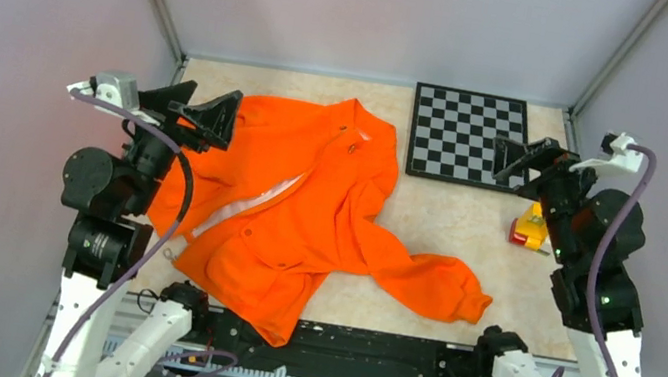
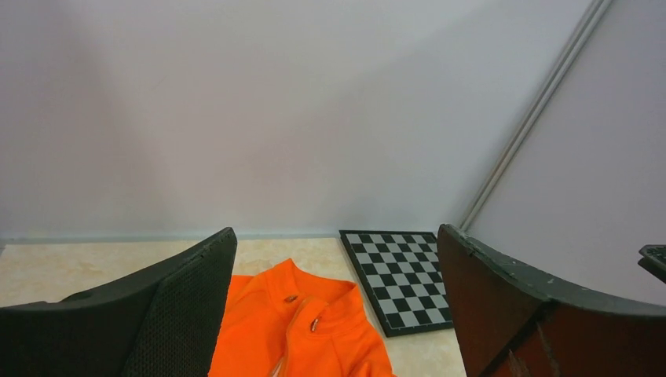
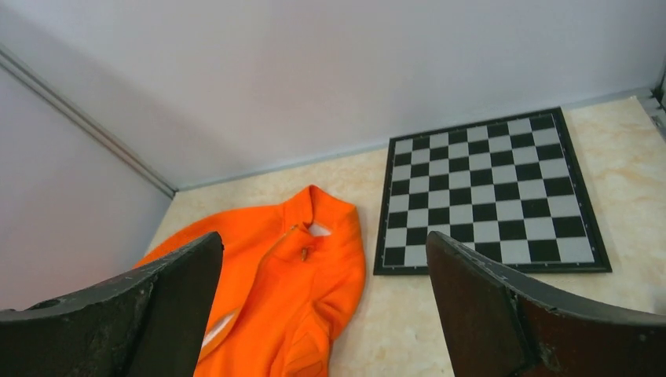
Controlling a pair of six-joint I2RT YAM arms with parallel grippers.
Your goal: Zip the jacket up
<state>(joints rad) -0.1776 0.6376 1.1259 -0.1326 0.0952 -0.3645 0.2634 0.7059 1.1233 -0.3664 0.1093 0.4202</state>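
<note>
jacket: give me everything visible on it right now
The jacket is bright orange soft fabric, lying crumpled on the table, left of centre. Its collar points to the far side, near a corner of the chessboard. The front gapes, showing a white lining strip. One sleeve trails right; the hem overhangs the near edge. Nothing grips it.

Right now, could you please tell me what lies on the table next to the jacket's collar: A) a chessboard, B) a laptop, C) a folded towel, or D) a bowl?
A: a black-and-white chessboard lies flat at the far side of the table, just beside the collar of the orange jacket.
</note>
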